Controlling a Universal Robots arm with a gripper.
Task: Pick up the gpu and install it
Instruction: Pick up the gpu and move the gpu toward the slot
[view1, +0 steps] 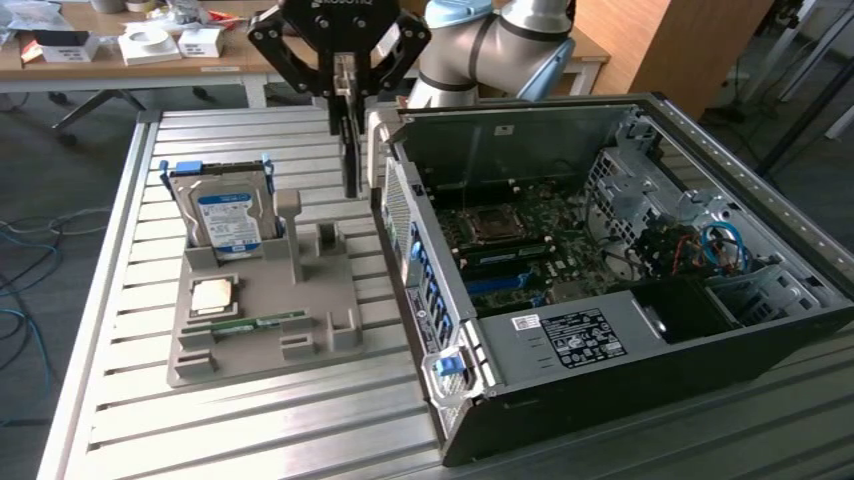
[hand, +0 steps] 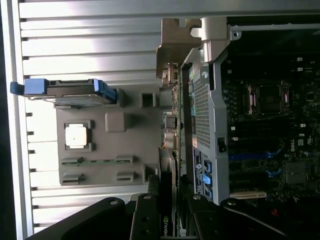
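Your gripper (view1: 346, 92) has its fingers closed partway onto the flat faces of the gpu (view1: 351, 150), so you have the card in hand. It hangs on edge below the fingers, clear of any surface.

Taking the open computer case (view1: 641, 395) as your reference, the gpu is just outside the case's rear panel, in the gap between that panel and the grey parts fixture (view1: 267, 335). In the wrist view the card (hand: 170, 150) runs alongside the rear panel, with its pale metal bracket (hand: 172, 52) at the end away from the gripper (hand: 171, 220). It looks very close to the panel, but you cannot tell from these views whether the two touch.

The pickup looks done: the gpu is off the fixture. The hard drive (view1: 224, 215), the processor (view1: 214, 297) and the green memory stick (view1: 260, 323) remain on the fixture, on the far side of the card from the case.

The install is not done. The card is outside the case, not over the motherboard (view1: 534, 240). The blue slots (view1: 501, 285) on the board look empty, and no bracket sits in the rear panel openings. By that reckoning you are around the midpoint, with the carry into the case and the seating left.
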